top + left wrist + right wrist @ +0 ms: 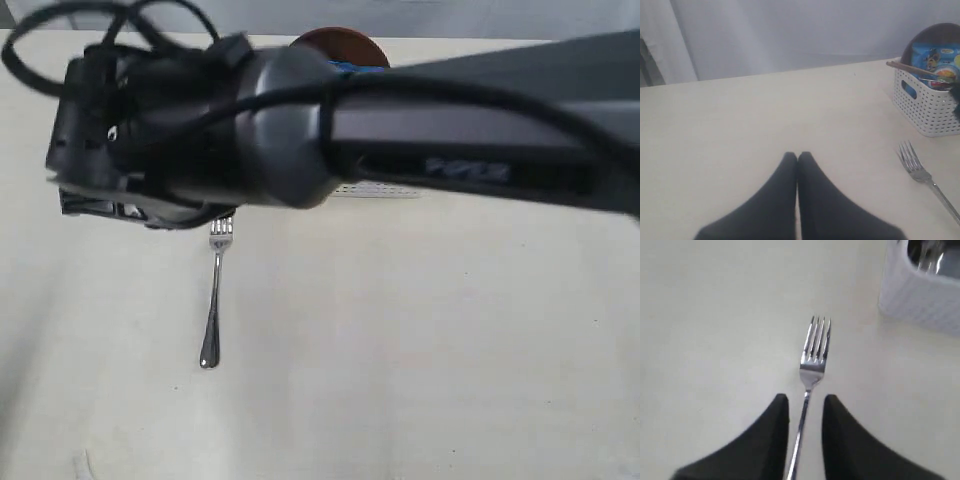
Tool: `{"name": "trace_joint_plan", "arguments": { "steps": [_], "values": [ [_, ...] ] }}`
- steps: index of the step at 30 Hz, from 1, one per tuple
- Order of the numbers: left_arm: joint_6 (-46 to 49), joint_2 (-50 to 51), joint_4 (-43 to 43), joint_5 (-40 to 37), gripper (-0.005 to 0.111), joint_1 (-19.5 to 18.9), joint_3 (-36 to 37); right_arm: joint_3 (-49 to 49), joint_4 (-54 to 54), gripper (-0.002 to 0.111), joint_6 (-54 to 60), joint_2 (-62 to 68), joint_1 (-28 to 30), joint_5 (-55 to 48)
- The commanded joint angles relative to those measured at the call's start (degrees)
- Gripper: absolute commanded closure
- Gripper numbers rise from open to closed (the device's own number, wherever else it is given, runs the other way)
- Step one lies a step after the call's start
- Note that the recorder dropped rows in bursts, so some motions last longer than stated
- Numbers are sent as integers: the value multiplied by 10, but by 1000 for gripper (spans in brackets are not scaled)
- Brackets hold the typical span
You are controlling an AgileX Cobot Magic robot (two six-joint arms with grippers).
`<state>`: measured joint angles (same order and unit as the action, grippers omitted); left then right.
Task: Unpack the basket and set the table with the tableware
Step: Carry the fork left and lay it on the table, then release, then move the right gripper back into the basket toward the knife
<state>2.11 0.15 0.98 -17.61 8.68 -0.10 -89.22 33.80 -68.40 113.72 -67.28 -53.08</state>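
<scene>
— Steel fork [814,352], where?
— Flat on the counter [765,115], tines toward the white basket [927,107] by the far edge. Right pincer [805,407] is well above it, jaws apart, nothing pinched.
— Left pincer [797,156]?
— Closed, empty. Blue snack bag [935,57], chopsticks [912,69] and brown plate [935,32] sit in the basket; the right arm [450,150] hides most of it in the exterior view.

Left gripper [797,156] over the table [740,130], its two dark fingers pressed tip to tip with nothing between them; fork [918,170] lies flat on the table, apart from the gripper, tines toward the white lattice basket [927,107]; basket holds a blue snack bag [935,59]; dark brown plate [932,32] stands on edge behind the bag; thin brown wooden stick [910,68] rests across the rim; pale grey backdrop [790,35] beyond the table.
</scene>
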Motion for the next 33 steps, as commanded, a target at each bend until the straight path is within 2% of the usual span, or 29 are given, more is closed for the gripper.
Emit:
{"name": "trace_joint_plan", "arguments": {
  "steps": [1, 8, 15, 19, 26, 31, 33],
  "values": [
    [-2, -2, 3, 5, 107, -1, 1, -1, -3, 108, 165, -59, 36, -74],
    [-2, -2, 3, 5, 107, -1, 1, 0, -39, 109, 355, -107, 143, -101],
    [-2, -2, 3, 5, 107, -1, 1, 0, -141, 109, 612, -103, 253, -8],
    [-2, -2, 3, 5, 107, -1, 1, 0, -165, 109, 676, -89, 302, 41],
    [-2, -2, 3, 5, 107, -1, 1, 0, -183, 108, 799, -39, 318, 74],
    [-2, -2, 3, 5, 107, -1, 1, 0, -183, 108, 804, 12, 318, 109],
    [-2, -2, 3, 5, 107, -1, 1, 0, -183, 103, 804, 26, 318, 119]
  ]
}}
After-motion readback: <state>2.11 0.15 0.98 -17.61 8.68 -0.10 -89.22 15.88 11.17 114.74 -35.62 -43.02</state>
